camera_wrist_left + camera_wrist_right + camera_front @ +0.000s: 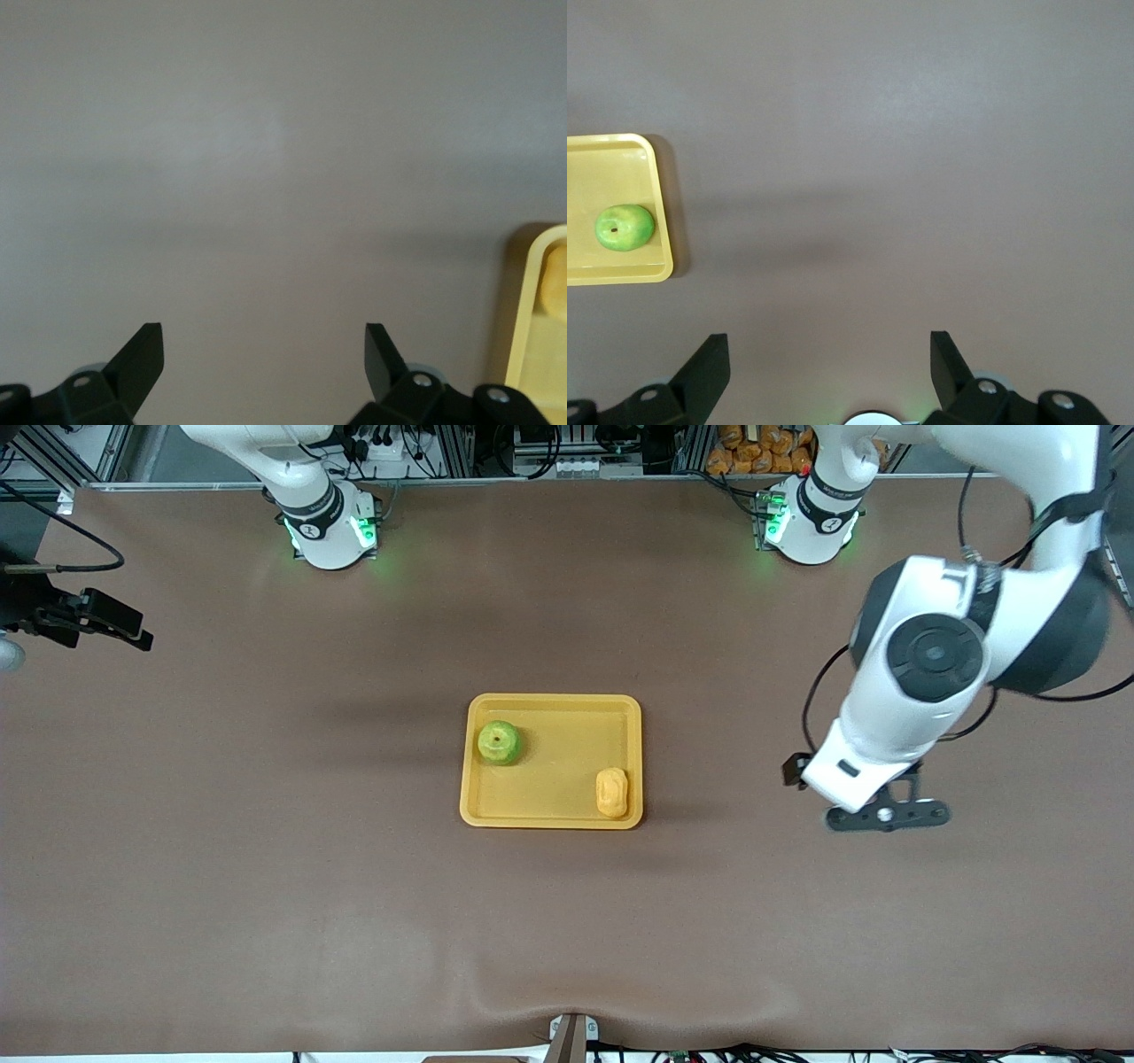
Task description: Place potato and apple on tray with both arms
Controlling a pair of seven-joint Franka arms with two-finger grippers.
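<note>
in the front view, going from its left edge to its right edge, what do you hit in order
right pincer over the table's right-arm end → apple on the tray → potato on the same tray → left pincer over bare table toward the left arm's end

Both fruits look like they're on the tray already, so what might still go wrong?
The potato lies against the tray rim at the left arm's end, so a nudge might roll it out. The left hand, open over bare table beside that end, could clip the rim if it swings low. The apple could roll if the tray jolts.
</note>
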